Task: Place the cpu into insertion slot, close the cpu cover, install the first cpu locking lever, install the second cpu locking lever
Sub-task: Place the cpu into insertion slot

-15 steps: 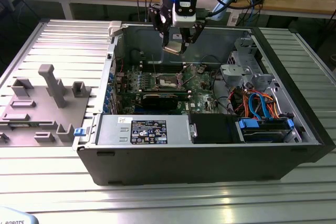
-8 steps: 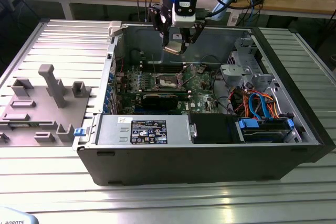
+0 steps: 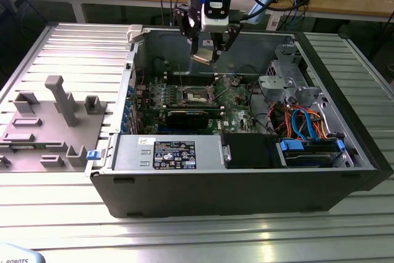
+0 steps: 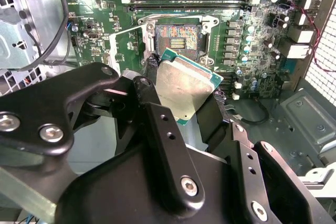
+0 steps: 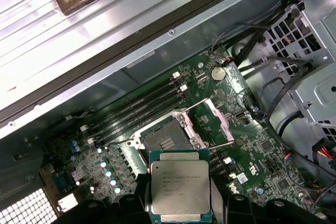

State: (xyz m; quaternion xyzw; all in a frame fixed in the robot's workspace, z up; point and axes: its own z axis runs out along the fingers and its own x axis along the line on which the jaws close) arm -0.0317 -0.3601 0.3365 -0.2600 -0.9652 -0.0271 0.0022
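Jaws clenched on the cpu [image 4: 190, 83], a black finger [image 4: 210, 121] pressed against each of two opposite edges; gripper [image 3: 205, 52] holds it flat, metal top facing the first wrist view. Cpu hangs in the air above the open computer case [image 3: 246, 192], over the green motherboard [image 3: 237, 100] and clear of it. Insertion slot [image 5: 163, 140] lies bare just beyond the chip, dark centre exposed. Cpu cover [image 5: 218, 122] stands flipped open beside the slot. Writing: fine print in several lines on the chip's silver top, seen in the first wrist view. Black-and-white label [image 3: 174, 154] on the power supply [image 3: 132, 152] at the case's front edge in the exterior view.
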